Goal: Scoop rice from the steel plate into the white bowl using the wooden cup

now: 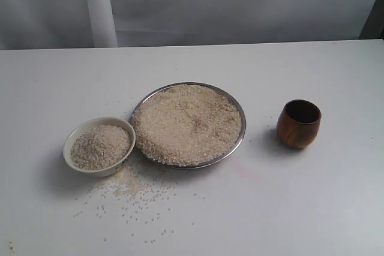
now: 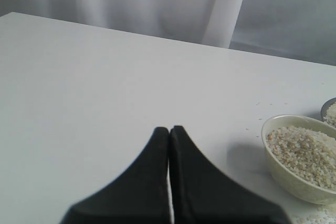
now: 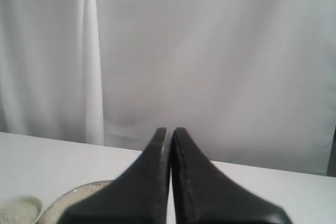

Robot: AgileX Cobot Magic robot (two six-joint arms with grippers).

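Observation:
The steel plate [image 1: 237, 103] sits mid-table, heaped with rice [image 1: 187, 124]. Touching its left edge is the white bowl [image 1: 99, 146], also full of rice. The wooden cup [image 1: 299, 123] stands upright and alone to the plate's right. No arm shows in the exterior view. My left gripper [image 2: 169, 128] is shut with nothing in it, over bare table, with the white bowl [image 2: 294, 182] off to one side. My right gripper [image 3: 169, 129] is shut and empty, raised and facing the backdrop; the steel plate [image 3: 79, 188] and the white bowl [image 3: 21, 209] show low beside it. The cup is out of both wrist views.
Spilled rice grains [image 1: 135, 193] lie scattered on the white table [image 1: 336, 208] in front of the bowl and plate. A white curtain [image 1: 240, 4] with a pale vertical fold [image 1: 99, 7] hangs behind the table's far edge.

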